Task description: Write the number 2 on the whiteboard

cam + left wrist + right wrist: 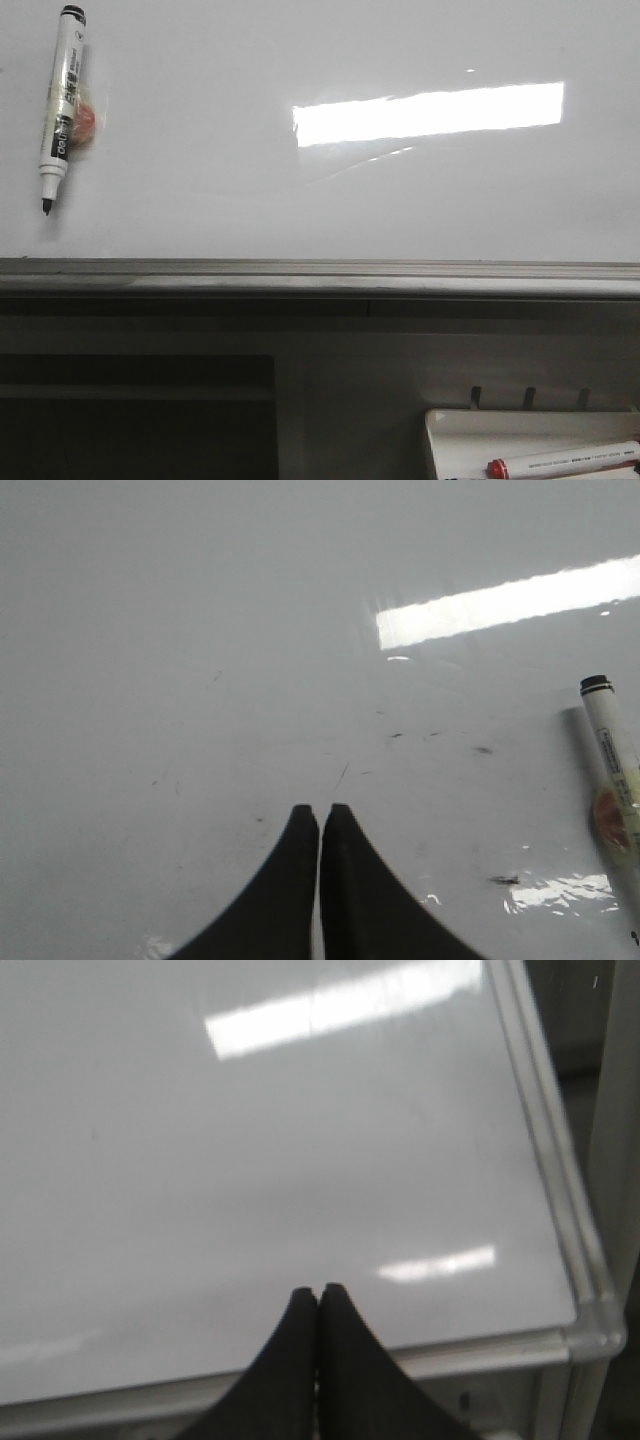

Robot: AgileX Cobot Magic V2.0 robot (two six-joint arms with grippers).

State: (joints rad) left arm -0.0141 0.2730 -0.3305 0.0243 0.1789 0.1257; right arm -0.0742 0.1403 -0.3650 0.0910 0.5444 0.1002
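Whiteboard (300,200) fills the front view, glossy and with no digit on it. Black marker (62,105) lies uncapped at its far left, tip toward the grey rail (320,278). Left tool (320,815) and right tool (318,1295) hover above the board, each pressed together and holding nothing.

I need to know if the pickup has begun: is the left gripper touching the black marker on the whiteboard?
Apart. In the left wrist view the left gripper is shut and empty, with bare whiteboard between it and the black marker.
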